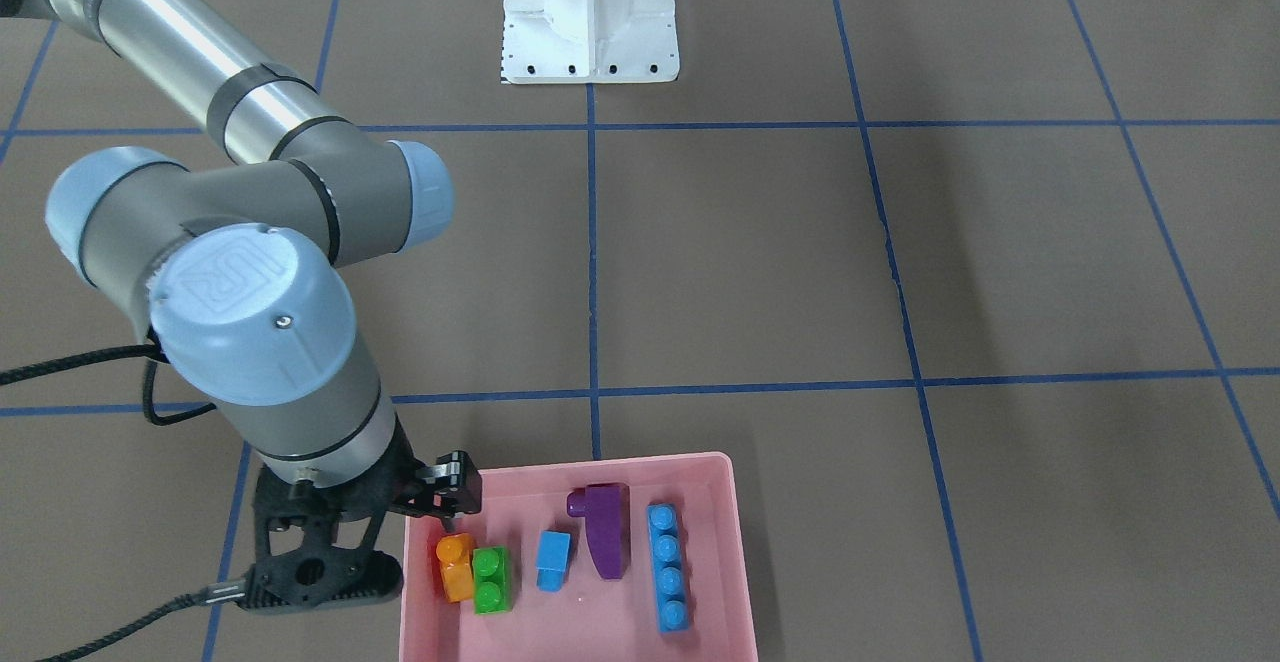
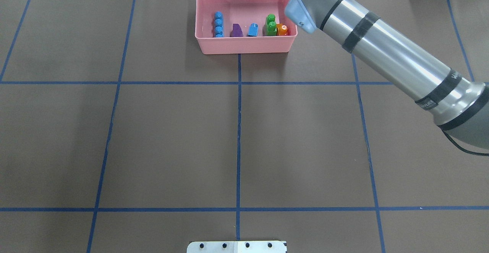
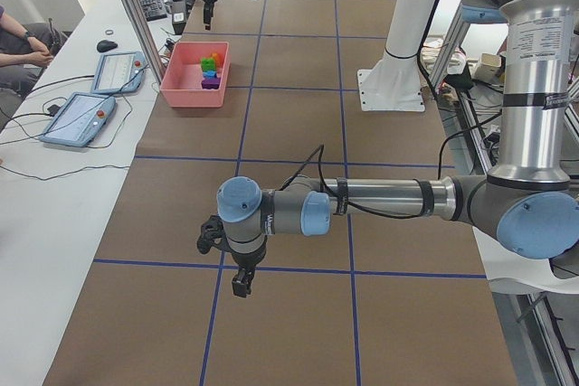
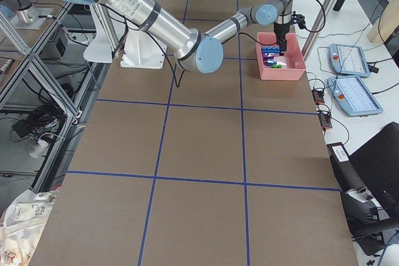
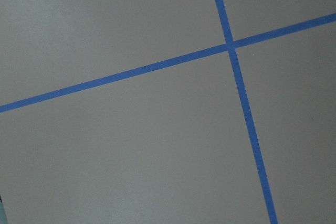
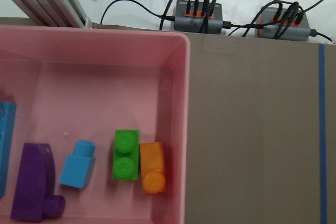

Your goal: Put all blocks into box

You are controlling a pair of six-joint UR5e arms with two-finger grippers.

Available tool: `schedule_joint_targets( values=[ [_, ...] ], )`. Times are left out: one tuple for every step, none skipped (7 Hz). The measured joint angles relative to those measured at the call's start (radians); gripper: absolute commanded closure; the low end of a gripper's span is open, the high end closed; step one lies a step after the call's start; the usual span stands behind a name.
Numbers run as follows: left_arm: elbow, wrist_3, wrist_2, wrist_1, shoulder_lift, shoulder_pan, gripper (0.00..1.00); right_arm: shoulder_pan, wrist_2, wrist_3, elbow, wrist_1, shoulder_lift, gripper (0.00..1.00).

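Observation:
The pink box (image 1: 738, 552) stands at the table's far edge and holds all the blocks: orange (image 1: 455, 564), green (image 1: 490, 580), small blue (image 1: 552, 559), purple (image 1: 605, 532) and long blue (image 1: 668, 567). The right wrist view looks down on the box's wall (image 6: 181, 129) with the orange (image 6: 152, 174) and green (image 6: 125, 155) blocks side by side against it. My right gripper (image 1: 447, 502) hovers above the box's corner by the orange block, apparently open and empty. My left gripper (image 3: 241, 285) hangs low over bare table far from the box; I cannot tell whether it is open or closed.
The white robot base (image 1: 590, 12) stands at the near table edge. Beyond the box lie cable hubs (image 6: 202, 19) and tablets (image 3: 118, 70) on a side table, with an operator (image 3: 18, 42) seated there. Blue tape lines cross the brown table.

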Motion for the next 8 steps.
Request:
schedule_joint_targets(
  values=[
    [-0.036,-0.025,-0.020,0.006,0.018,-0.014,0.00,0.036,0.028,-0.084,0.083,-0.061,-0.062,0.00],
    [-0.073,-0.065,-0.023,0.013,0.037,-0.019,0.00,0.084,0.065,-0.184,0.163,-0.116,-0.136,0.00],
    [-0.096,-0.093,-0.017,0.016,0.051,-0.019,0.00,0.147,0.114,-0.303,0.243,-0.151,-0.235,0.00],
    [-0.105,-0.103,-0.013,0.016,0.059,-0.018,0.00,0.214,0.168,-0.425,0.314,-0.164,-0.349,0.00],
    [-0.109,-0.107,-0.013,0.016,0.063,-0.017,0.00,0.274,0.213,-0.517,0.388,-0.167,-0.473,0.00],
    [-0.109,-0.108,-0.015,0.015,0.065,-0.017,0.00,0.319,0.231,-0.560,0.477,-0.166,-0.603,0.00],
    [-0.109,-0.108,-0.017,0.014,0.066,-0.017,0.00,0.349,0.234,-0.575,0.563,-0.163,-0.725,0.00],
    [-0.109,-0.109,-0.018,0.013,0.067,-0.017,0.00,0.366,0.234,-0.581,0.628,-0.163,-0.845,0.00]
  ],
)
